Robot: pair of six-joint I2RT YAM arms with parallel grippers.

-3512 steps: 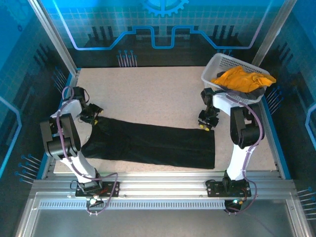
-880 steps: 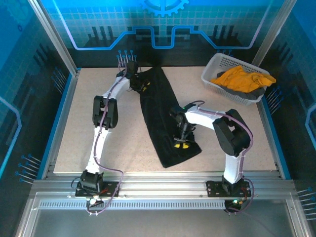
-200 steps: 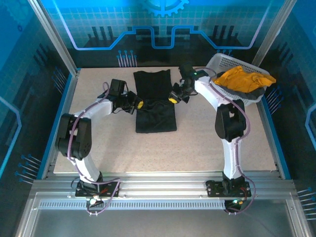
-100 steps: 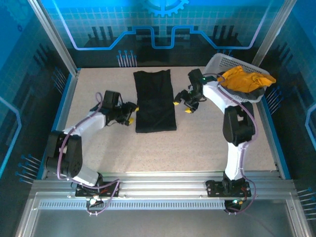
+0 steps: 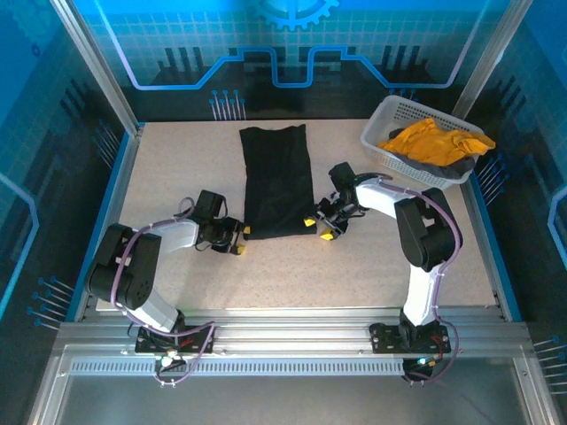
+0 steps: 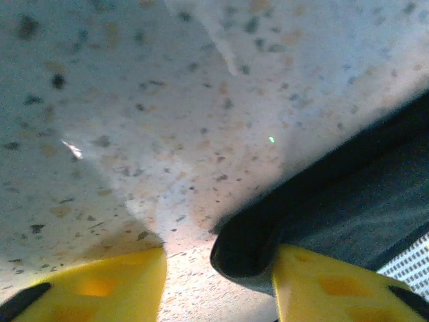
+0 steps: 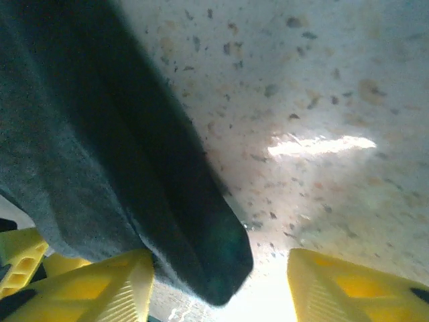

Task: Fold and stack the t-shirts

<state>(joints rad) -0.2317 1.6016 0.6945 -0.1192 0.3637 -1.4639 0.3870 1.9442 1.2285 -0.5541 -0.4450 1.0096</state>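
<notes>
The black t-shirt [image 5: 277, 181] lies flat as a long folded strip in the middle of the table. My left gripper [image 5: 239, 241] sits low at its near left corner. In the left wrist view the yellow fingertips [image 6: 100, 288] stand apart, and the shirt's rounded black corner [image 6: 244, 248] pokes between them beside the right finger. My right gripper [image 5: 321, 228] is at the near right corner. Its yellow fingertips [image 7: 355, 282] are spread, and the black corner [image 7: 214, 261] lies between them nearer the left finger. The mustard t-shirt [image 5: 430, 140] is heaped in the basket.
The white lattice basket [image 5: 381, 119] stands at the back right corner, with some dark cloth [image 5: 443, 166] under the mustard shirt. Blue rails edge the speckled table [image 5: 399, 257] at left and right.
Both grippers have let go of the shirt's middle edges, opened, and moved toward me along its sides to the near corners. The black shirt lies still.
</notes>
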